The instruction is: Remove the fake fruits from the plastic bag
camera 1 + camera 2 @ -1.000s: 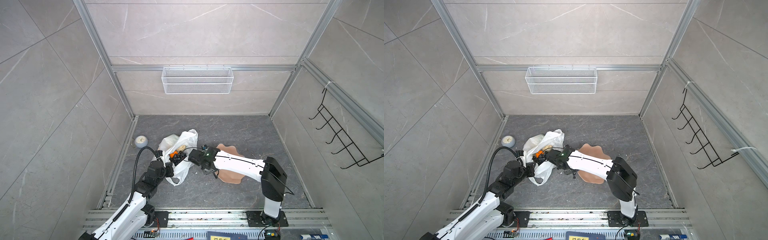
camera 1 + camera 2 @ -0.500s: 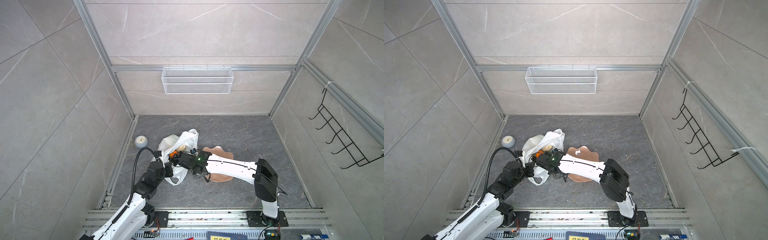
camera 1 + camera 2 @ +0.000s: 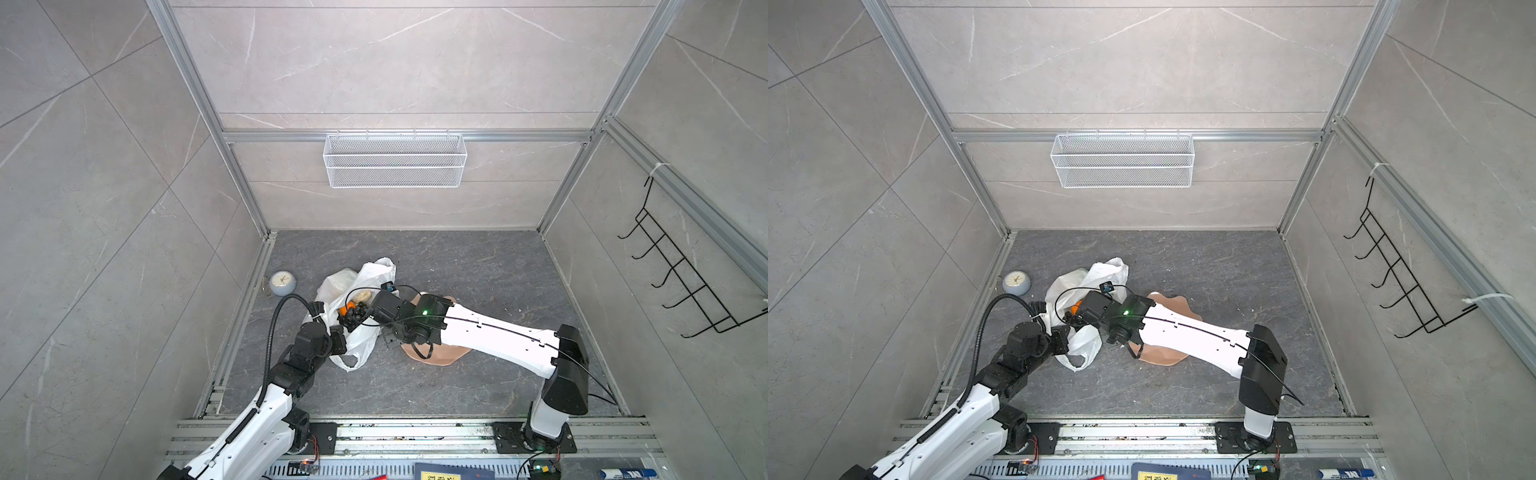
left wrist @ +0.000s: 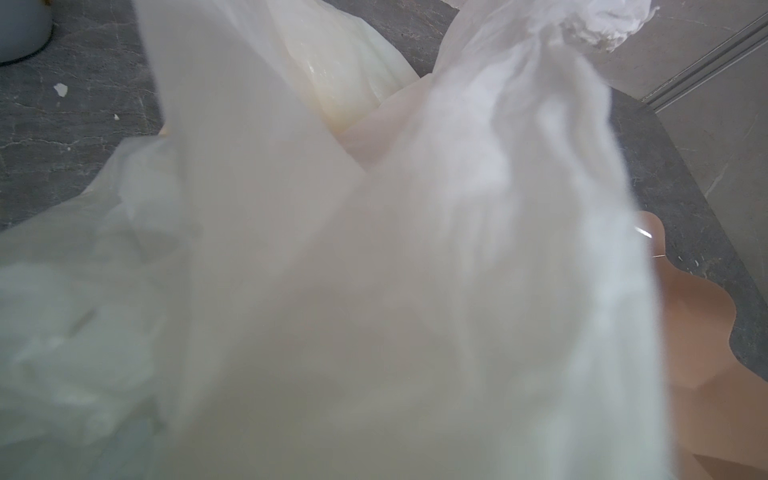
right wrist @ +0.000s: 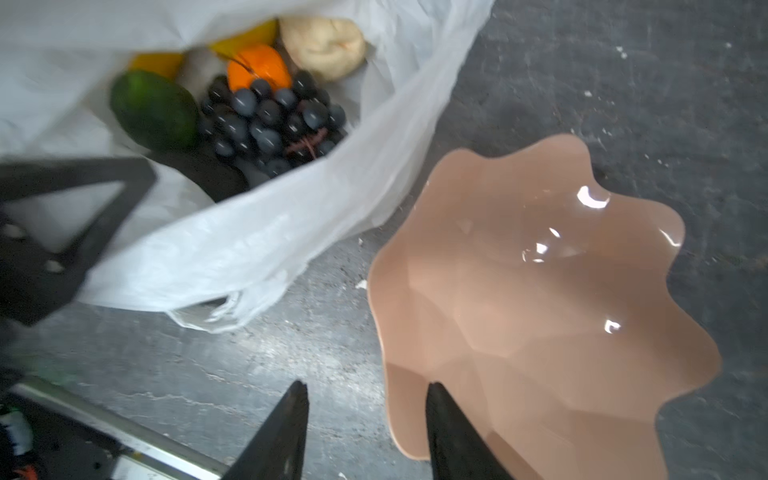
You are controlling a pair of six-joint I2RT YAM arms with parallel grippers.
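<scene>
Nearest, the left gripper [image 3: 337, 337] has its jaws pressed together on the film of the thin, crinkly, translucent white plastic bag [image 3: 362, 347], which slumps on the dark grey, stone-veined desk [image 3: 478, 266]. Just beside it, the right gripper [image 5: 365, 419] hangs over the desk with its 2 pointed black jaws spread and bare, 1 tip overlapping the rim of the glossy, wavy-edged pink plate [image 5: 540, 291]. The fake fruits [image 5: 266, 104] lie inside the bag's open mouth: a matte dark grape bunch [image 5: 270, 120], a smooth orange [image 5: 257, 68], a green oval [image 5: 153, 110] and a lumpy cream piece [image 5: 322, 41]. Only the right wrist view shows them clearly; blurred white film fills the left wrist view. Farther back, in both top views, are a small round pale clock [image 3: 283, 283] and, on the rear wall, a white wire-mesh basket [image 3: 395, 166].
</scene>
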